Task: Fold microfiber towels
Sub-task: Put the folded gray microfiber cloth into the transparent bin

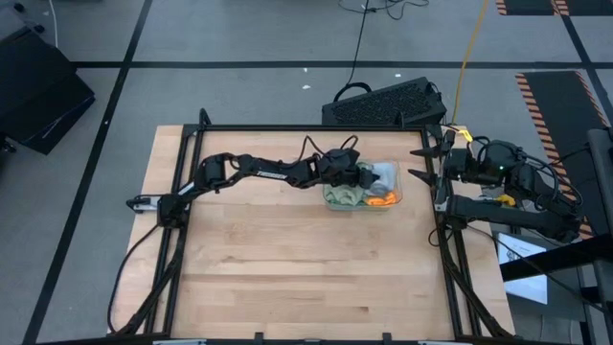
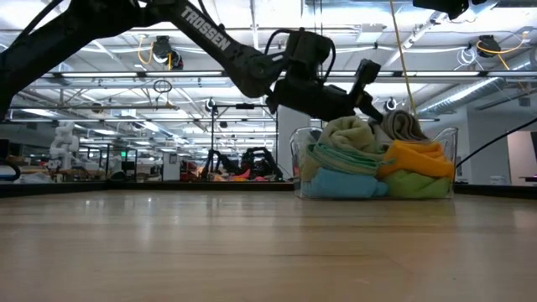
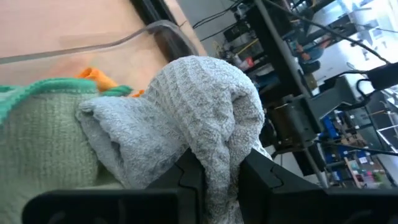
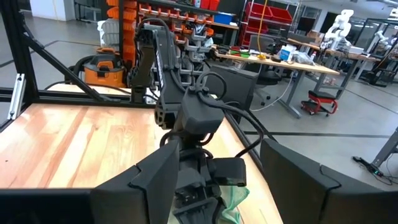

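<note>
A soft light grey microfiber towel [image 3: 186, 118] is being pinched between the nearly closed fingers of the left gripper [image 3: 217, 177] over the clear shallow plastic tray [image 2: 449, 143], where the other cloths are lying heaped. The right gripper [image 4: 214, 177] is being held open, empty, beside the table's right edge.

One clear tray [image 2: 450, 159] sits on the desk [image 1: 287, 278], and every cloth I can count is heaped in it. Five towels show: one light grey towel [image 3: 186, 106], one pale sage towel [image 2: 348, 134], one bright blue towel [image 2: 340, 183], one orange towel [image 2: 417, 157], and one bright green towel [image 2: 417, 184] beneath the orange. Two arms stand at the desk, each with one tool: the left tool [image 3: 217, 177] over the tray, the right tool [image 1: 428, 161] off to its side.
</note>
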Available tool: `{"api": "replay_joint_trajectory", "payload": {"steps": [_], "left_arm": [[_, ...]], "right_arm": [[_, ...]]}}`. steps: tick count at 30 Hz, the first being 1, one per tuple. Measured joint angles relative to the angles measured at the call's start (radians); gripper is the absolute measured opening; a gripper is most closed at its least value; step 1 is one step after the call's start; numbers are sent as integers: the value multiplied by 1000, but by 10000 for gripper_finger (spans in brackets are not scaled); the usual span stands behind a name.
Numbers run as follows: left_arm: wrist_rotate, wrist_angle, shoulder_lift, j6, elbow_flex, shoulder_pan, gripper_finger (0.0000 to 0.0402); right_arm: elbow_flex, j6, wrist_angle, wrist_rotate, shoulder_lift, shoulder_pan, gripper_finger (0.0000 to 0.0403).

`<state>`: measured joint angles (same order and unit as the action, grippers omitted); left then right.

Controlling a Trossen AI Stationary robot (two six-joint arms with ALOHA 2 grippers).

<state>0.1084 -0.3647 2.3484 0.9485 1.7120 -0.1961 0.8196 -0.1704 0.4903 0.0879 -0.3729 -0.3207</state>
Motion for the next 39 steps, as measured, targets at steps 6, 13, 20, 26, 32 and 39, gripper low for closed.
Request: {"api": "replay_joint_trajectory", "payload": {"steps": [6, 13, 20, 26, 32, 39], "left_arm": [[-12, 4, 0, 8, -45, -6, 65], [10, -3, 0, 3, -74, -9, 109], [48, 11, -11, 3, -75, -10, 225], [75, 127, -58, 3, -76, -9, 290], [96, 236, -104, -1, -77, -17, 300], [113, 442, -164, -24, -77, -25, 301]], "right_arm": [[0, 0, 0, 0, 0, 0, 217], [0, -1, 0, -5, 0, 0, 217], [0, 1, 0, -5, 0, 0, 217], [0, 1, 0, 0, 0, 1, 217], [0, 1, 0, 20, 0, 2, 217], [0, -1, 0, 21, 0, 2, 217]]}}
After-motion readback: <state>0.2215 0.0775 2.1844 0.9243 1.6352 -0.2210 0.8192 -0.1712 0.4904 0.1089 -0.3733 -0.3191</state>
